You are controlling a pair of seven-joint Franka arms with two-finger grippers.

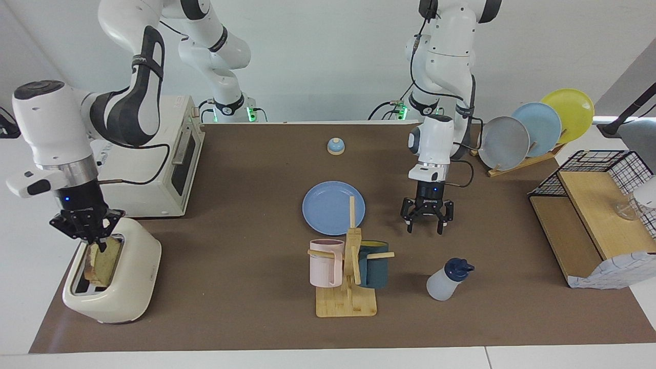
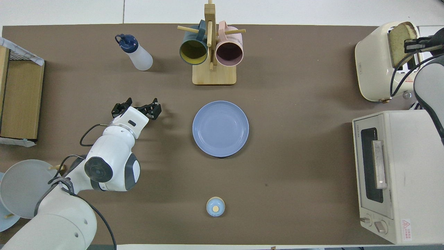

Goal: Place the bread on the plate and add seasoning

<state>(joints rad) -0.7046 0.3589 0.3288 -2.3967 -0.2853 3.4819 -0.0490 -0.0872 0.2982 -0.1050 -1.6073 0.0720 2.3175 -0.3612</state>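
Bread (image 1: 101, 259) stands upright in the slot of the cream toaster (image 1: 134, 271) at about eight o'clock in the facing view, and the right gripper (image 1: 88, 237) has its fingertips pinched together on the slice's top edge. At mid-table the blue plate (image 1: 328, 207) lies bare. Above the mat at roughly three o'clock from the plate hangs the left gripper (image 1: 426, 225), its fingers spread wide with nothing between them. From there the seasoning bottle (image 1: 447, 280) stands upright at about five o'clock, apart from it, beside the mug rack (image 1: 349, 277).

Seen from overhead, the bread (image 2: 399, 41) shows at two o'clock with the right gripper (image 2: 409, 45) on it; the plate (image 2: 220, 128) sits in the middle, the bottle (image 2: 136, 55) at eleven o'clock, and the left gripper (image 2: 137, 108) over bare mat at nine o'clock of the plate.

By my reading, the task is barely begun: the slice is gripped but not lifted out, and both plating and seasoning remain. A red warning sticker shows on the toaster oven (image 2: 395, 177); none of the lettering on either appliance can be read.
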